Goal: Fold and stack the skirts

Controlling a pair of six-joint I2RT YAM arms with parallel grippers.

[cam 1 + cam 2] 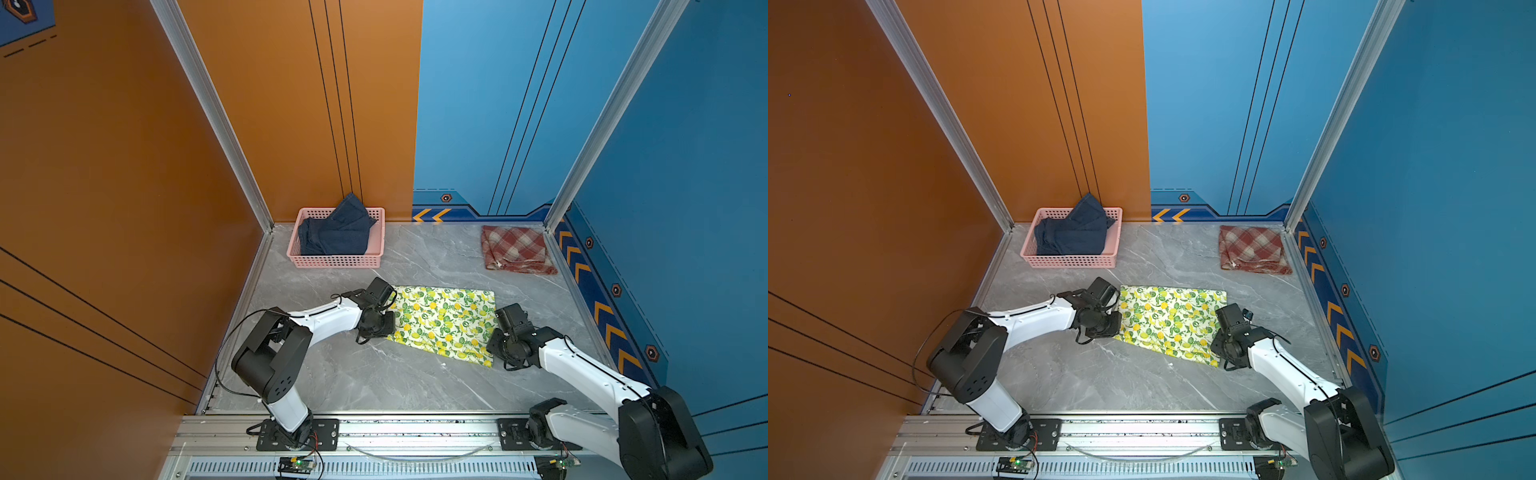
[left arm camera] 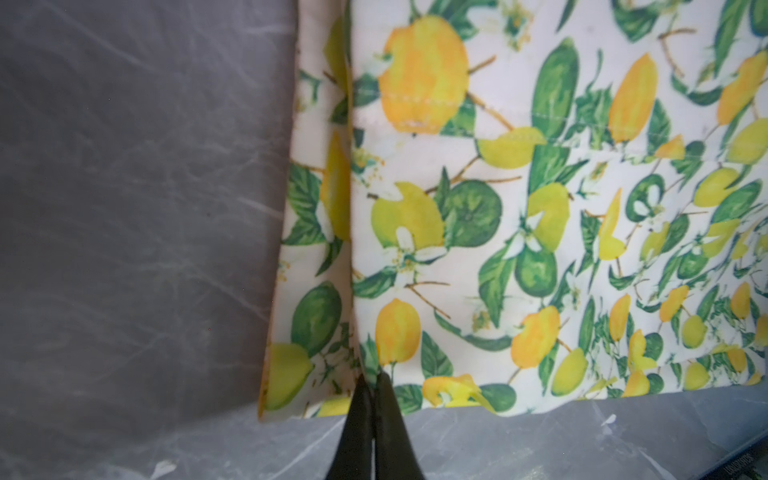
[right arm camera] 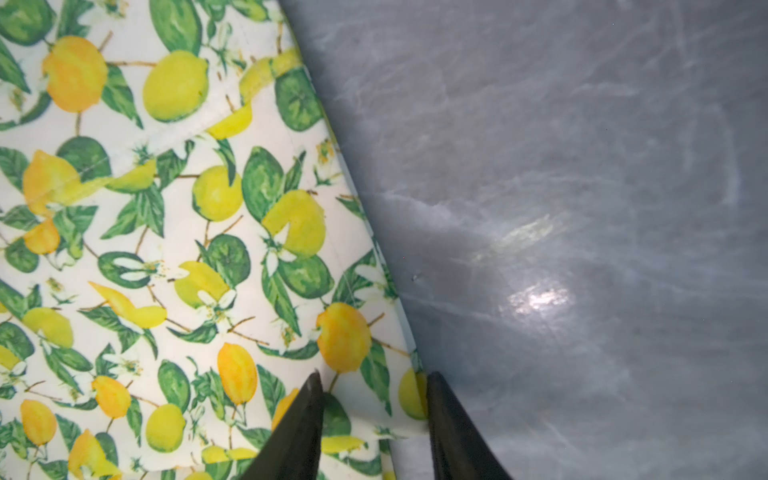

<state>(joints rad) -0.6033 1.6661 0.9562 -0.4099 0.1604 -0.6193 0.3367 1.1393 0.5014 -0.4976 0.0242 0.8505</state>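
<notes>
While left gripper (image 2: 374, 377) pinches lemon skirt (image 1: 444, 320): hold still.
Right gripper (image 3: 372, 376): jaws apart astride right edge; close, then lift together.

Orange wall (image 1: 104, 166) beside blue wall (image 1: 478, 104), aluminium corner posts (image 1: 208, 104), grey marble-veined floor (image 1: 374, 382) with soft glare.

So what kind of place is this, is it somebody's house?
Probably not a house: it looks like a robot practice booth. A left arm and a right arm are bolted to a metal rail, and an orange panel and a blue panel wall in a grey table.
</notes>
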